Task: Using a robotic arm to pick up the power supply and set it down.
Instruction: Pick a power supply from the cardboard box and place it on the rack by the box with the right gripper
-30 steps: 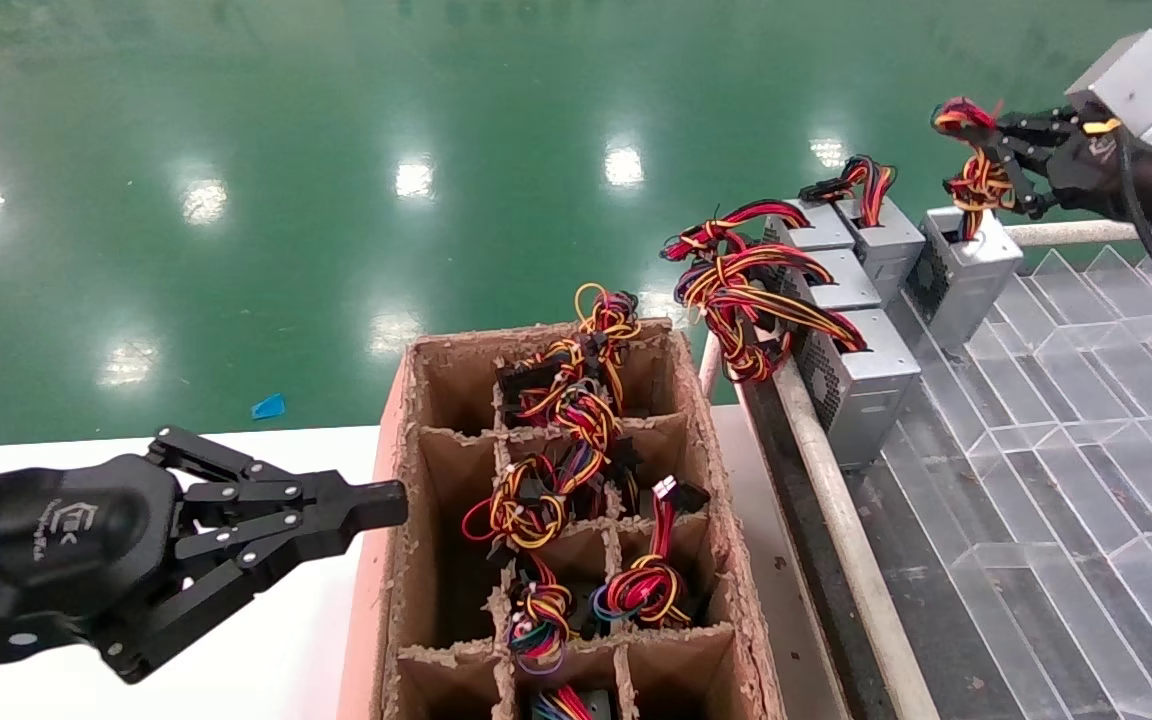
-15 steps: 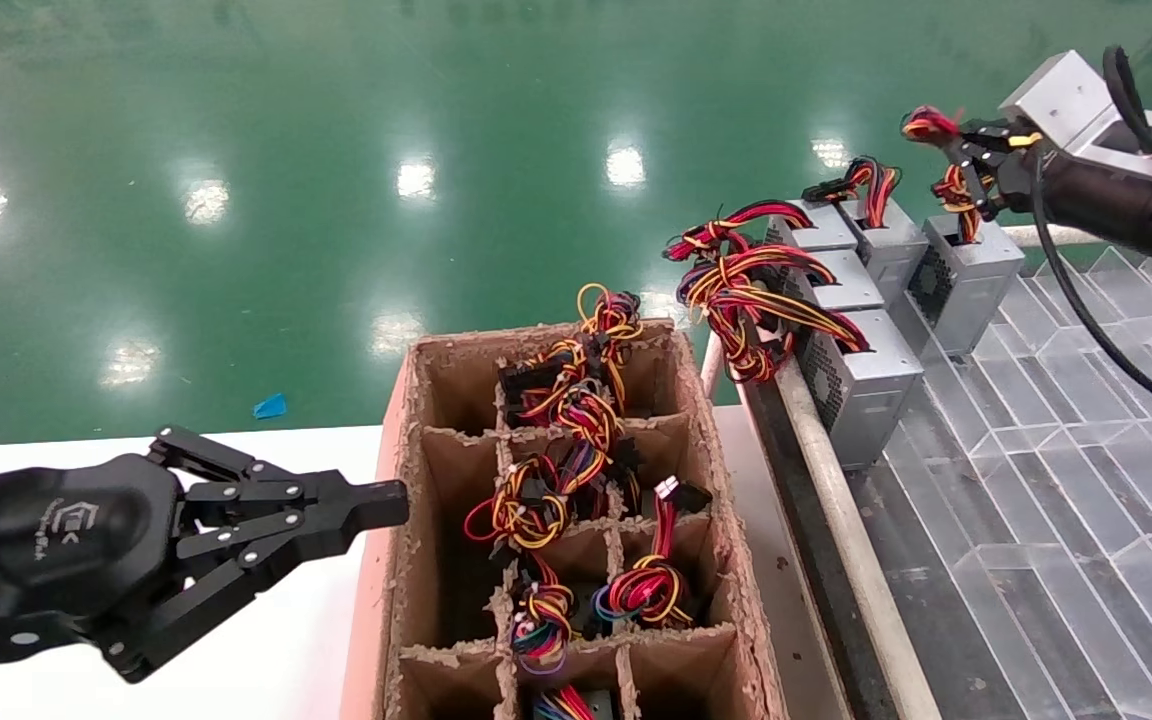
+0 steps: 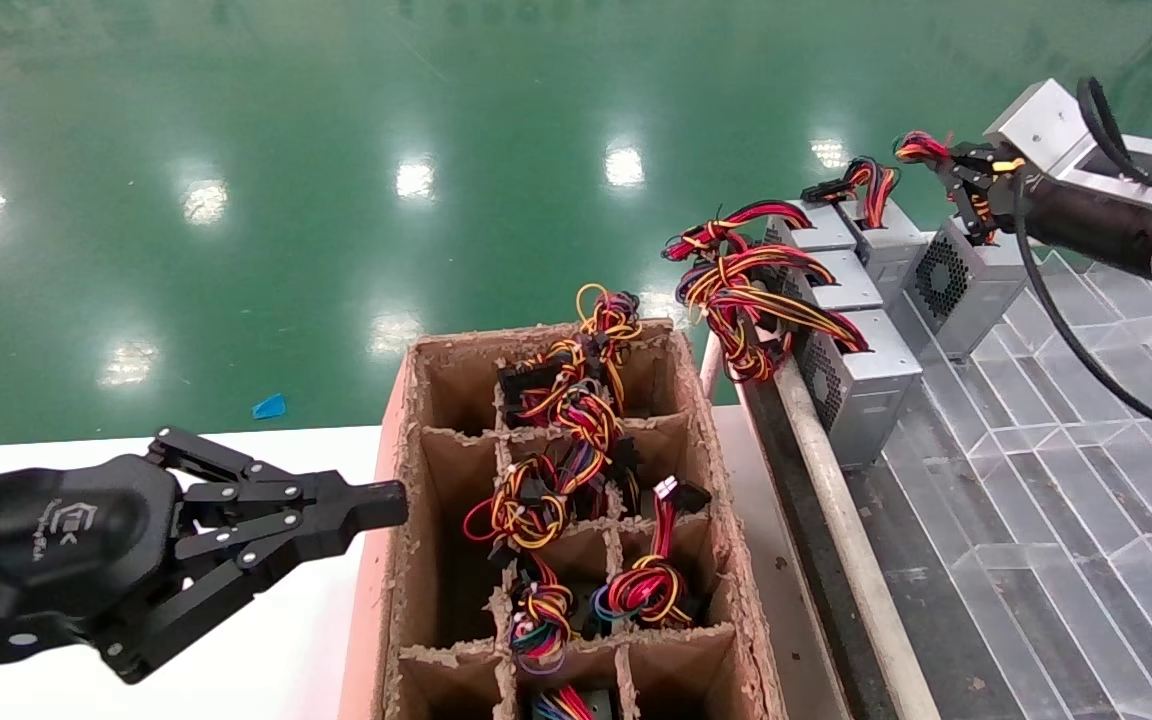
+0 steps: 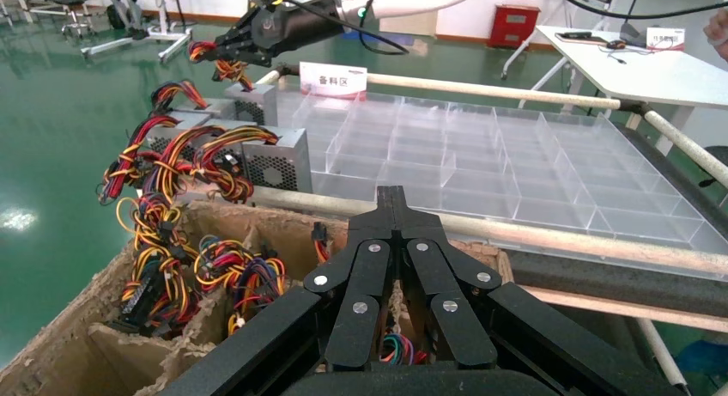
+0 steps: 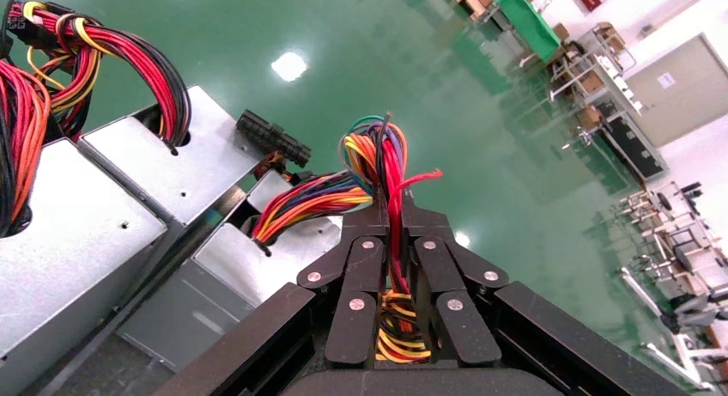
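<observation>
Power supply point(image 3: 966, 285) on clear tray point(image 3: 1086, 420)

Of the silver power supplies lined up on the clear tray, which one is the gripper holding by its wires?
The far-right silver-grey metal power supply: the right gripper is shut on its wire bundle; the others sit untouched.

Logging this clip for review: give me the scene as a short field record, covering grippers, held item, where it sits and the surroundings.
right gripper: shut on the wire bundle of the power supply
power supply: tilted, at the far end of the clear tray, beside four other supplies
left gripper: shut, empty, idle beside the cardboard divider box
cardboard divider box: holds more wire bundles
</observation>
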